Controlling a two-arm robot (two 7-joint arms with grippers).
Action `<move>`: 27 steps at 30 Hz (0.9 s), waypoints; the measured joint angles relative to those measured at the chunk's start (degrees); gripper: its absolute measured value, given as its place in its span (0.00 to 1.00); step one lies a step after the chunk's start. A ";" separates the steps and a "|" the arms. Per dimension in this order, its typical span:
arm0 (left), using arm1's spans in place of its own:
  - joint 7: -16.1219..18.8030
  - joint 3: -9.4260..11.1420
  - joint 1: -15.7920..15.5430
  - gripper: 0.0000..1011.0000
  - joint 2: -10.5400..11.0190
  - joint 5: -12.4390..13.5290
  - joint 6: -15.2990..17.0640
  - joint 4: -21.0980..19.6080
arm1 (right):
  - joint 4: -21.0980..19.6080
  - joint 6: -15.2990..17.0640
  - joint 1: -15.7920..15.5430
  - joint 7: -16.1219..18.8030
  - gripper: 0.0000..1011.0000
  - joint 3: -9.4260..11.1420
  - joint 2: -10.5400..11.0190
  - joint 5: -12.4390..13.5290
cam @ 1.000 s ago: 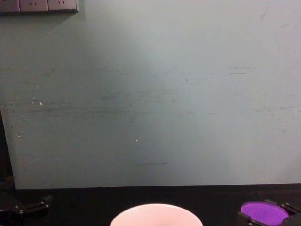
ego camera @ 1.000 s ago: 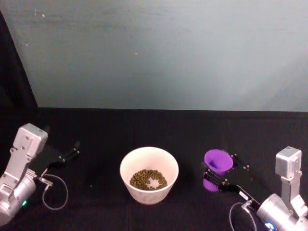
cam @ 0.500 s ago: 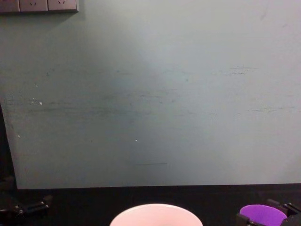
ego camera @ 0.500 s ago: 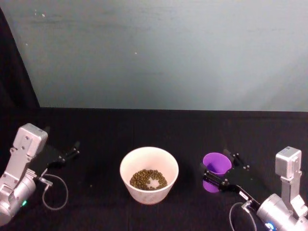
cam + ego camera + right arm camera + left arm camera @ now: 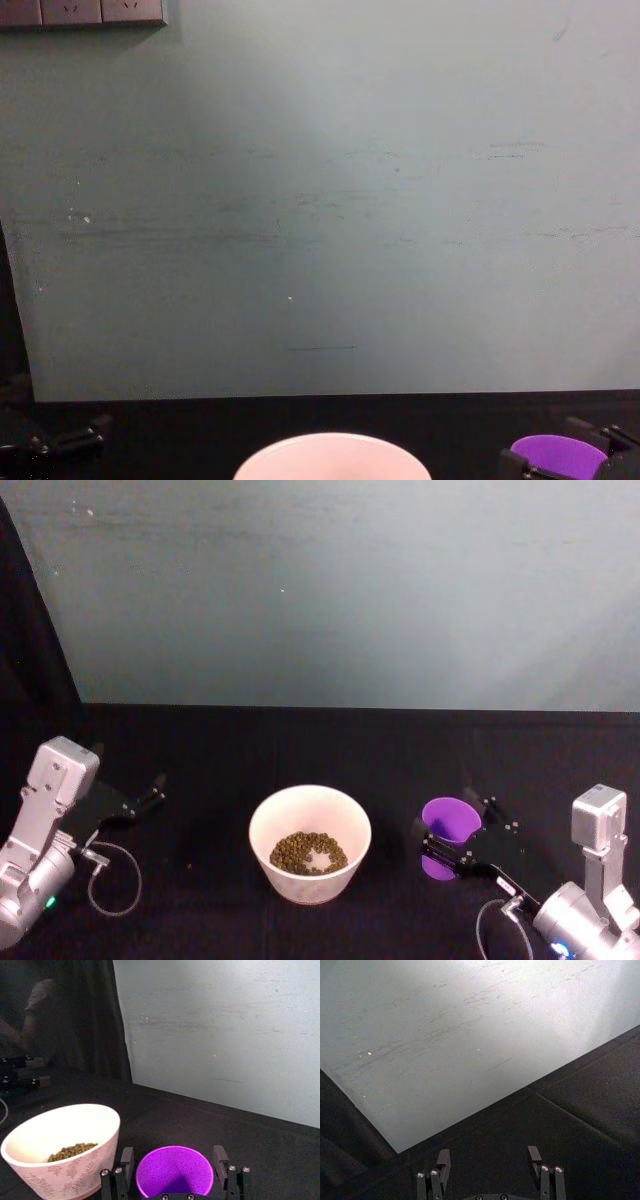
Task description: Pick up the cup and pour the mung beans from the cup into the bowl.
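The purple cup [image 5: 450, 820] stands upright on the black table, right of the bowl [image 5: 310, 880]. Its inside looks bare purple in the right wrist view, cup [image 5: 175, 1175]. My right gripper [image 5: 453, 816] is open, its fingers [image 5: 127, 1157] flanking the cup's rim with a thin gap. The pale bowl [image 5: 75, 1175] holds the mung beans [image 5: 308, 852] in its bottom. In the chest view the cup [image 5: 557, 455] and the bowl's rim [image 5: 330, 450] peek in at the lower edge. My left gripper [image 5: 152, 792] rests open at the far left, holding nothing.
A black cloth [image 5: 320, 750] covers the table, backed by a grey-green wall [image 5: 330, 590]. A dark curtain [image 5: 75, 1015] hangs at the left. A loose cable [image 5: 115, 880] loops beside the left arm.
The cup is still in about the same place on the table. The right fingers have spread slightly off its sides. The left arm has not moved.
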 joint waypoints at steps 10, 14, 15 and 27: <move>0.00 0.00 0.00 0.99 0.00 0.00 0.00 0.00 | -5.00 1.28 -1.87 -1.89 0.99 -0.01 0.89 -0.95; 0.00 0.00 0.00 0.99 0.00 0.00 0.00 0.00 | -8.16 2.95 -2.93 -3.13 0.99 0.64 1.41 -1.07; 0.00 0.00 0.00 0.99 0.00 0.00 0.00 0.00 | -8.93 3.41 -3.16 -3.40 0.99 0.80 1.55 -1.05; 0.00 0.00 0.00 0.99 0.00 0.00 0.00 0.00 | -20.48 11.00 -6.69 -8.86 0.99 3.59 2.66 -0.79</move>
